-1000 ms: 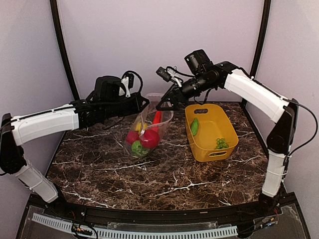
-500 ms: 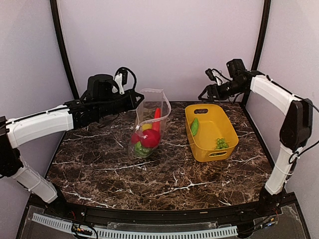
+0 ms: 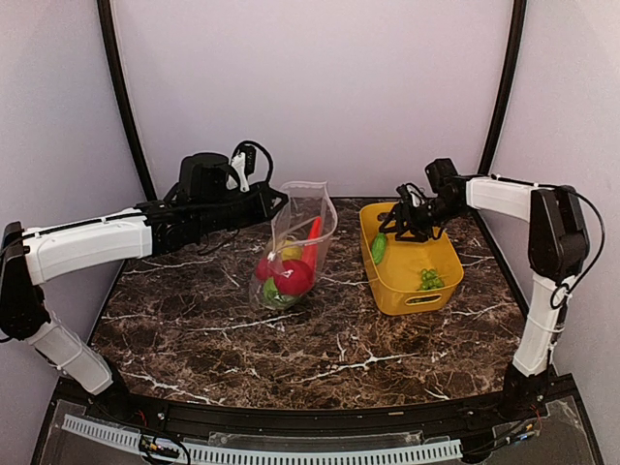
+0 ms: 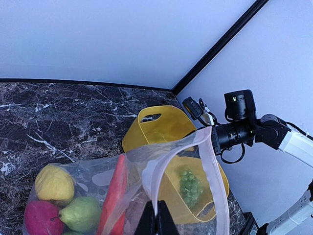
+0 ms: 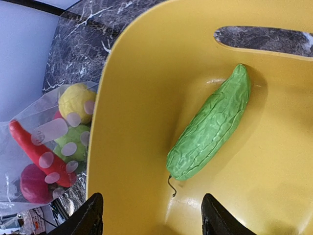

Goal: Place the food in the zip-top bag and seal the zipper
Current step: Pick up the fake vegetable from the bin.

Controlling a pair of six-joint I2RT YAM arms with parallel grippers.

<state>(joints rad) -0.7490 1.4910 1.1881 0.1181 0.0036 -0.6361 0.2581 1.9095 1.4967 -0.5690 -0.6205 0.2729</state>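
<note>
Left pincer (image 4: 156, 221) clamped on rim of clear bag (image 3: 302, 228), toy fruit (image 3: 291, 275) inside, bag bottom on counter (image 3: 242, 329), right pincer (image 5: 152, 215) spread wide over cucumber (image 5: 211, 129) in yellow basket (image 5: 127, 98), grapes (image 3: 429, 279) nearby.

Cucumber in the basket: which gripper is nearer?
Right. The right gripper hangs open just above the cucumber in the basket; the left gripper is well away, pinching the rim of the bag.

Clear zip-top bag (image 3: 302, 221) upright, mouth open, holding red, green, yellow fruits (image 3: 291, 274); cucumber (image 5: 210, 129), grapes (image 3: 429, 279) in yellow basket (image 3: 402, 296)
</note>
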